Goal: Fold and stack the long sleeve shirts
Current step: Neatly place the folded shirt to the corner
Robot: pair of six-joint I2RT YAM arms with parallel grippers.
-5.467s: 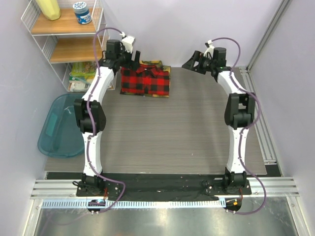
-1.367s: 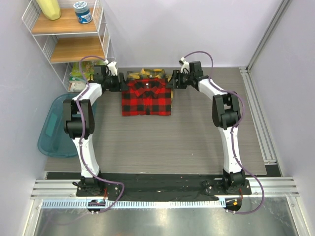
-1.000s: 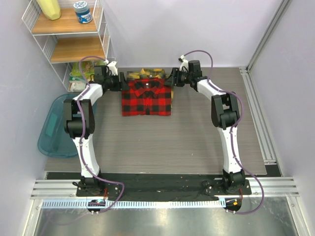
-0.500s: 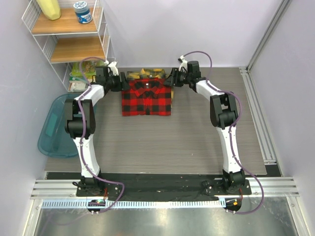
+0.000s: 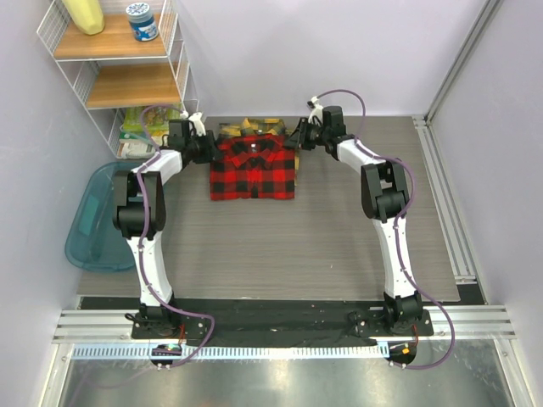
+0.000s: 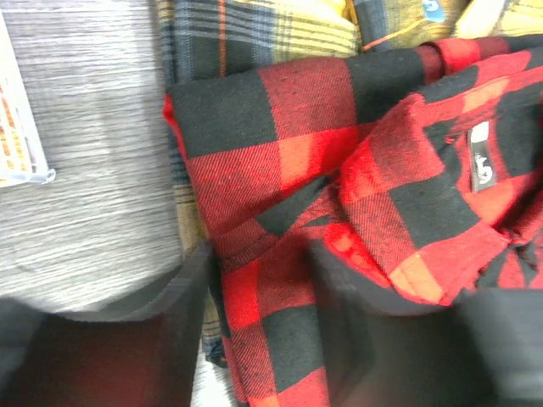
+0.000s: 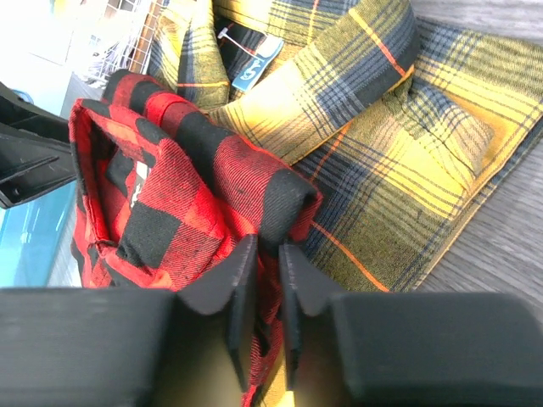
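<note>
The red-and-black shirt [image 5: 253,167] lies folded at the back of the table, on top of the yellow-and-black shirt [image 5: 248,127], whose collar shows behind it. My left gripper [image 5: 209,147] is at the red shirt's upper left corner. In the left wrist view the red cloth [image 6: 280,127] fills the space in my left gripper [image 6: 259,288], with yellow plaid [image 6: 254,34] under it. My right gripper [image 5: 299,140] is at the upper right corner. In the right wrist view my right gripper [image 7: 267,254] pinches a fold of red cloth [image 7: 170,195] over the yellow shirt [image 7: 407,161].
A wire shelf [image 5: 119,68] at the back left carries a yellow bottle [image 5: 85,15] and a blue-lidded jar [image 5: 142,21], with packets [image 5: 140,127] below. A teal tub [image 5: 97,216] sits off the table's left edge. An aluminium rail [image 5: 441,195] runs along the right side.
Both grippers have edged inward onto the red shirt's upper corners, and their jaws have come together on the cloth. The shirts have moved toward the front of the table.
</note>
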